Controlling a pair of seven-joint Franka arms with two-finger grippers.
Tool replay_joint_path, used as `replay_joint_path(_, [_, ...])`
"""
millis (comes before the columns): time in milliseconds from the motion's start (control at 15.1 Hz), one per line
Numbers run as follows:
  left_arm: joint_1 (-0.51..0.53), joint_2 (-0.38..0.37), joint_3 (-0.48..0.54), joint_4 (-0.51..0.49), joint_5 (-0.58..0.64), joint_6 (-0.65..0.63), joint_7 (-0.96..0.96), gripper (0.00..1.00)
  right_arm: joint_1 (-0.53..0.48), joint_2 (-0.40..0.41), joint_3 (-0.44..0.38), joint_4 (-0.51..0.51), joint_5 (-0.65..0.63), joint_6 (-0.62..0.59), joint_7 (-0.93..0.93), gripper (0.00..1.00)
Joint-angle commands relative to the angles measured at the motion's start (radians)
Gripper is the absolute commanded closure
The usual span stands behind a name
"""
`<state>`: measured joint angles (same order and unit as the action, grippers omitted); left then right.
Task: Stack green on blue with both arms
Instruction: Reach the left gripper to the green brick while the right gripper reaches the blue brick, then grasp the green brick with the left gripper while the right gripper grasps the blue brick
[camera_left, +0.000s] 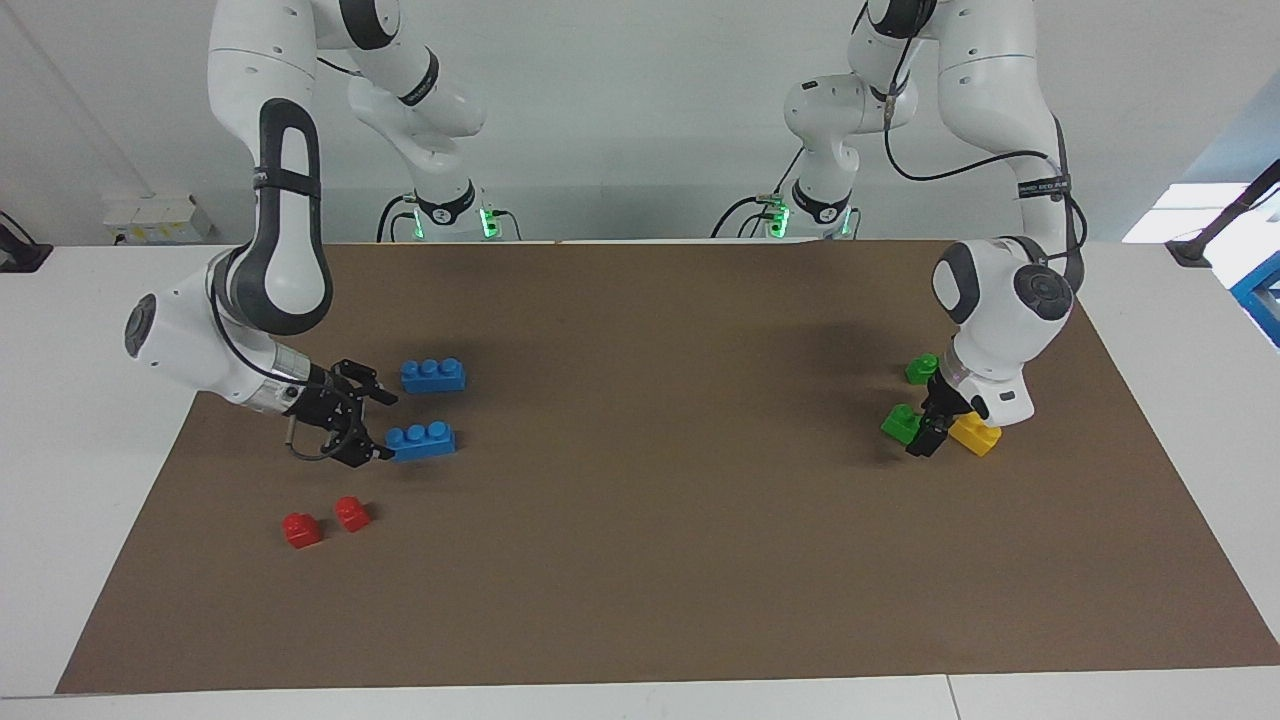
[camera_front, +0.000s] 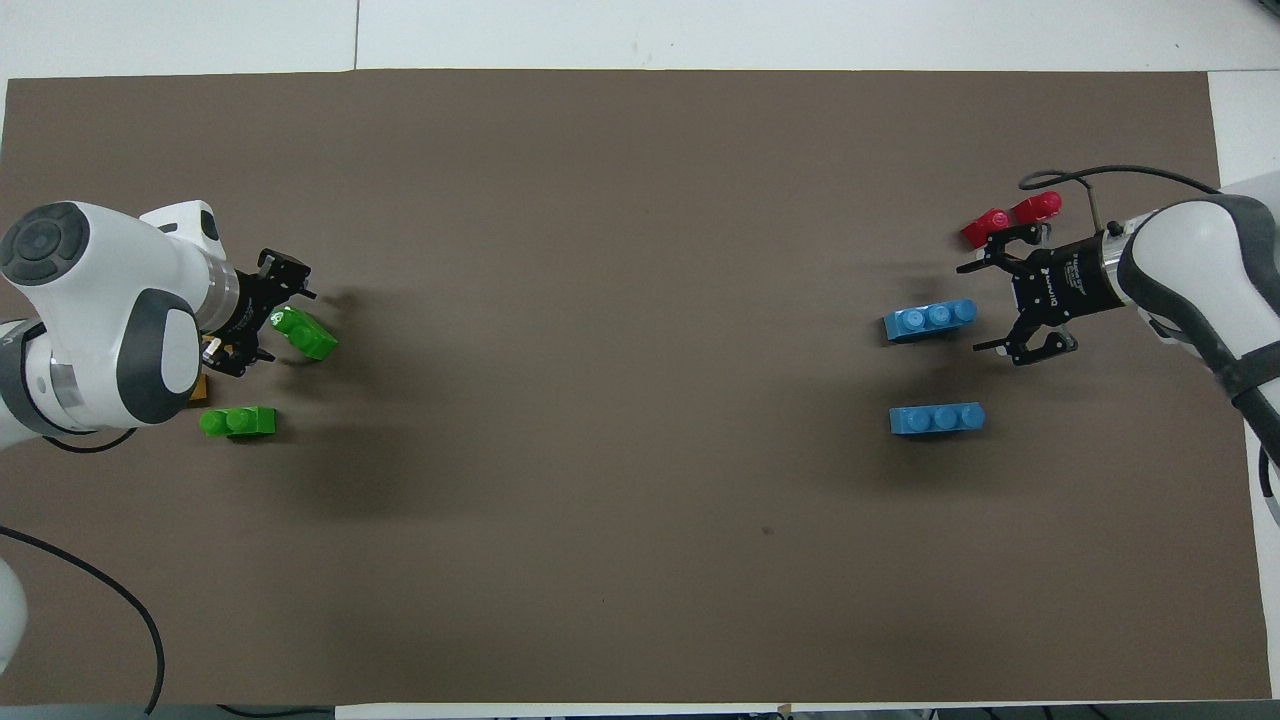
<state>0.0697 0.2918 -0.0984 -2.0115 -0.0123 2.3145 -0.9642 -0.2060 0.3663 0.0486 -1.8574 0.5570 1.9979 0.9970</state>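
Note:
Two blue bricks lie toward the right arm's end, the nearer one (camera_left: 432, 375) (camera_front: 937, 418) and the farther one (camera_left: 422, 440) (camera_front: 930, 319). My right gripper (camera_left: 381, 429) (camera_front: 977, 308) is low and open at the end of the farther blue brick, one fingertip to each side of it. Two green bricks lie toward the left arm's end. My left gripper (camera_left: 926, 437) (camera_front: 275, 322) is open, down at the mat, with its fingers straddling one end of the farther green brick (camera_left: 902, 422) (camera_front: 308, 337). The nearer green brick (camera_left: 921, 368) (camera_front: 238, 422) lies free.
A yellow brick (camera_left: 976, 434) lies right beside the left gripper; the arm covers most of it from overhead. Two small red bricks (camera_left: 301, 529) (camera_left: 351, 513) sit farther out than the blue ones. A brown mat (camera_left: 650, 520) covers the table.

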Motion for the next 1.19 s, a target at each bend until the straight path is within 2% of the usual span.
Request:
replay_joint_path(0, [-0.001,0.003,0.003,-0.027,0.02,0.063,-0.037,0.36,-0.003,0.026,0.007,-0.003,0.031,0.056,-0.028,0.0])
replay_joint_path(132, [-0.001,0.003,0.003,-0.036,0.02,0.098,-0.036,1.0,-0.003,0.043,0.008,-0.003,0.031,0.076,-0.029,0.0])
replay_joint_path(595, [0.001,0.001,0.003,-0.007,0.02,0.068,-0.028,1.0,0.017,0.06,0.011,-0.006,0.031,0.127,-0.029,0.01])
replay_joint_path(793, [-0.002,-0.013,0.002,0.078,0.02,-0.071,-0.031,1.0,0.017,0.059,0.013,-0.006,0.031,0.118,-0.035,0.04])
replay_joint_path(859, [-0.007,-0.026,0.002,0.121,0.02,-0.148,-0.036,1.0,0.017,0.059,0.013,-0.006,0.031,0.111,-0.067,0.09])
replay_joint_path(991, [-0.019,-0.057,-0.003,0.187,0.02,-0.268,-0.071,1.0,0.014,0.056,0.013,-0.006,0.032,0.088,-0.133,0.27])
replay_joint_path(1123, [-0.043,-0.091,-0.012,0.22,0.02,-0.32,-0.19,1.0,0.011,0.054,0.013,-0.006,0.031,0.072,-0.168,0.44])
